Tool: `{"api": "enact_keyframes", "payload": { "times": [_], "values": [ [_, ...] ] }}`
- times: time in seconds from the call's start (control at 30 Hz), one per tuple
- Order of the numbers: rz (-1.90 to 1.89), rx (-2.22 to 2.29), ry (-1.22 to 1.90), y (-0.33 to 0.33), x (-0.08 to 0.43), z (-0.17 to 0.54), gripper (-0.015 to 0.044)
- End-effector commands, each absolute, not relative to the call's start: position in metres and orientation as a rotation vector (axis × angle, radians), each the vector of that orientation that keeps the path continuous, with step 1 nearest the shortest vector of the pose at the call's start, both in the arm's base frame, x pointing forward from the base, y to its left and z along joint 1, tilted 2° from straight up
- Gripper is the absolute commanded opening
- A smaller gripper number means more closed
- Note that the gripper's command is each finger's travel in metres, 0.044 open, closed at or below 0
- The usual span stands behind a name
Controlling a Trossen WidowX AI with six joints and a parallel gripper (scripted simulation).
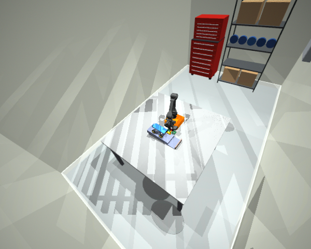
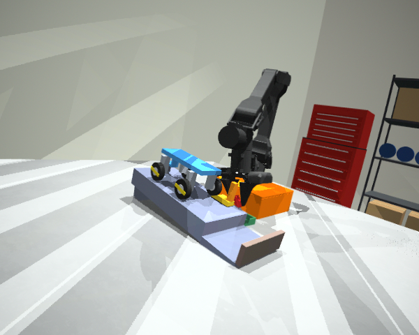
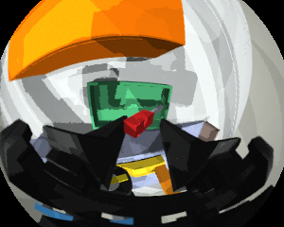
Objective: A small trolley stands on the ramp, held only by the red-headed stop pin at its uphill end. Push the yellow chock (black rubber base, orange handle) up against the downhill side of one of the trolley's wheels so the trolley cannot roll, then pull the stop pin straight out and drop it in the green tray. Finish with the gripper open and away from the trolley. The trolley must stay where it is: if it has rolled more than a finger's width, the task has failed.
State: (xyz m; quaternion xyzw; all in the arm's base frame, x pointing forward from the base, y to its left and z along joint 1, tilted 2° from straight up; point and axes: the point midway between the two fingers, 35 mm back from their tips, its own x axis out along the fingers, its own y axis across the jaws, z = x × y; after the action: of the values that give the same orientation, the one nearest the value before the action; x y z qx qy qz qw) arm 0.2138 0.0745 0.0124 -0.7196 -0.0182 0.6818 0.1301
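Observation:
The trolley [image 1: 159,127] [image 2: 190,160] with a blue deck stands on the grey-blue ramp [image 2: 199,211] [image 1: 174,141]. The yellow chock [image 2: 224,201] [image 3: 144,166], orange handle up, lies on the ramp at the downhill side of the trolley's lower arm-side wheel; whether they touch is hard to tell. My gripper [image 2: 235,199] [image 3: 144,120] is partly open. The red-headed stop pin [image 3: 138,125] [image 2: 237,202] is off the ramp, tilted and loose between the fingertips, its shaft over the green tray [image 3: 128,96] [image 2: 250,220]. Whether the pin rests on the tray's rim is unclear.
A large orange block [image 2: 271,201] [image 3: 99,24] stands on the table close beside the tray and the arm. A brown end board [image 2: 262,248] closes the ramp's foot. The chock's orange handle [image 3: 165,180] stands up right beside the fingers.

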Motion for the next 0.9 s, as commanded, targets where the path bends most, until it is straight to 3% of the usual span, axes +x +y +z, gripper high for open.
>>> {"api": "enact_keyframes", "payload": {
  "times": [0.0,0.87],
  "values": [
    [1.984,-2.088,-0.059,0.073,0.213,0.011,0.0190],
    [1.985,-2.089,-0.058,0.059,0.212,0.002,0.0190]
  ]
}}
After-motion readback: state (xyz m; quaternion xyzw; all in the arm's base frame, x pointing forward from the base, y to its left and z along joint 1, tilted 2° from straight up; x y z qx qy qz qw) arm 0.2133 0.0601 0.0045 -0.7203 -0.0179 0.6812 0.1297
